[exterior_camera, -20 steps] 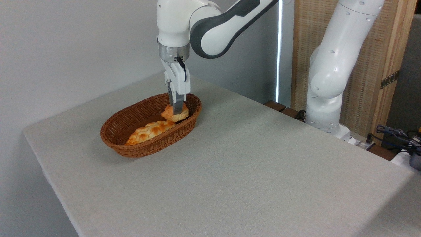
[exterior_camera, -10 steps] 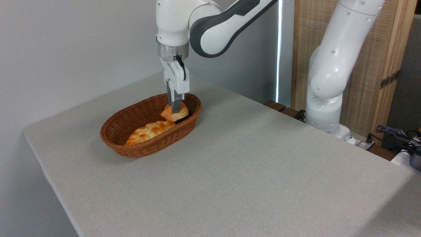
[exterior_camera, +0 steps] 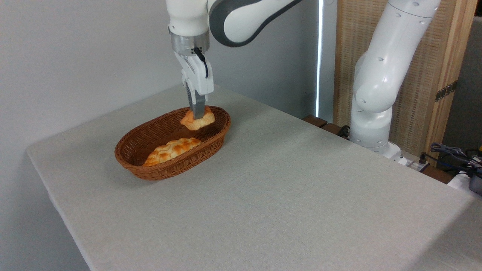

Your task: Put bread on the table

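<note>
The small round golden-orange bread (exterior_camera: pixel 199 121) hangs above the far end of the brown wicker basket (exterior_camera: pixel 150 171), lifted off the basket's floor. My gripper (exterior_camera: pixel 197 114) points straight down and is shut on the bread, its fingers pressed into the bun's top. The light grey table (exterior_camera: pixel 286 188) spreads out in front of and to the right of the basket.
A long braided golden loaf (exterior_camera: pixel 170 149) lies inside the basket, below and to the left of the held bun. The arm's white base (exterior_camera: pixel 371 124) stands past the table's far right edge, with cables (exterior_camera: pixel 452 152) beside it. A wall runs behind.
The gripper has risen and shifted slightly left, carrying the bread up from inside the basket to about rim height. The braided loaf and basket have not moved.
</note>
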You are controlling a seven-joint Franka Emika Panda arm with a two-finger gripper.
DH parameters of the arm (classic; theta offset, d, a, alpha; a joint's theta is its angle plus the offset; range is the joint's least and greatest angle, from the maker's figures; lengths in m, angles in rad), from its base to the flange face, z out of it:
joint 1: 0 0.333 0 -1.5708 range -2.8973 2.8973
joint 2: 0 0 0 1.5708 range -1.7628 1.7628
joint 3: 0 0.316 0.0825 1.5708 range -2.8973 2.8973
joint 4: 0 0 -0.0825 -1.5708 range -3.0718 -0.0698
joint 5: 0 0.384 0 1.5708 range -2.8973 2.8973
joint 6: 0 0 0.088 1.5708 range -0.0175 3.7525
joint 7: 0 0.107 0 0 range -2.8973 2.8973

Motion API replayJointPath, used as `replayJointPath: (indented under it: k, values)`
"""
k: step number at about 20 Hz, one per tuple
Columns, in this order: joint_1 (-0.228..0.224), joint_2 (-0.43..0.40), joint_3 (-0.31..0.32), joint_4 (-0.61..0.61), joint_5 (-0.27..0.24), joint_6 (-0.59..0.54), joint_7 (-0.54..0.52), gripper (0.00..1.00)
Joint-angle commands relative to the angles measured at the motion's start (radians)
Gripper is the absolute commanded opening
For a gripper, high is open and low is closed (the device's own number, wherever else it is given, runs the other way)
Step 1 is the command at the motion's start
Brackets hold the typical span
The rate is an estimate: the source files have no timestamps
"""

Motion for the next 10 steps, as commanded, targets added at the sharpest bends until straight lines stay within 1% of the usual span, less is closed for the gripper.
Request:
replayJointPath:
  k: [1,3,5,6,7,9,10]
  values:
    - [-0.006,-0.005,0.021,0.048,-0.006,-0.033,0.004,0.10]
    - [-0.003,0.002,0.030,0.065,0.000,-0.031,0.007,0.10]
    - [-0.003,0.009,0.093,0.097,0.004,-0.031,0.013,0.11]
    - [-0.003,0.021,0.119,0.119,0.015,-0.030,0.017,0.11]
    - [-0.003,0.038,0.149,0.145,0.042,-0.030,0.023,0.11]
    - [-0.003,0.083,0.189,0.188,0.124,-0.030,0.025,0.12]
    - [-0.003,0.098,0.217,0.205,0.151,-0.030,0.028,0.13]
